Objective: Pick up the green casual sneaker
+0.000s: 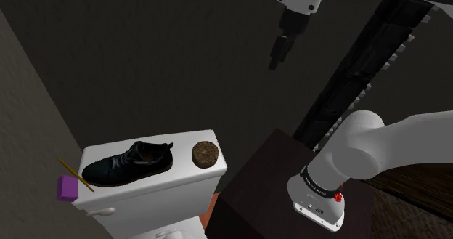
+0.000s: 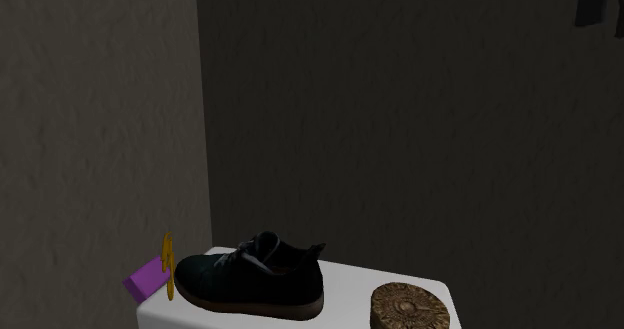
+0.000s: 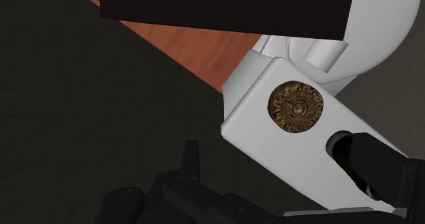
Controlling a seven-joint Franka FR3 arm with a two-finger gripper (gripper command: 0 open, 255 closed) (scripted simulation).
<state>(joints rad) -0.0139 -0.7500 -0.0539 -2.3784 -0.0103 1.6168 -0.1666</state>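
Shoulder view, gripper [image 1: 276,56]: it is seen high in the air, carried by the white arm [image 1: 392,147], far above the toilet tank lid [image 1: 183,163] and off to its right.
Shoulder view, gripper state: how far it is open cannot be told; nothing is seen held in it.
Shoulder view, dark sneaker [image 1: 131,163]: it is laid upright on the lid, at the left and middle, with its toe pointed left.
Shoulder view, round brown disc [image 1: 206,154]: it is laid flat at the lid's right end, near the heel and apart from it.
Shoulder view, purple block [image 1: 67,187]: it is placed at the lid's left edge, with a thin yellow stick [image 1: 75,173] just beside it.
Shoulder view, stand [image 1: 268,179]: a dark box is seen right of the tank.
Second exterior view, sneaker: a brown sole is shown; the shoe is set between block and disc.
Second exterior view, gripper: it is found at the top right corner, well apart from the shoe.
Wrist view, lid: the patterned disc is seen on the white lid, and part of the sneaker is seen beyond it.
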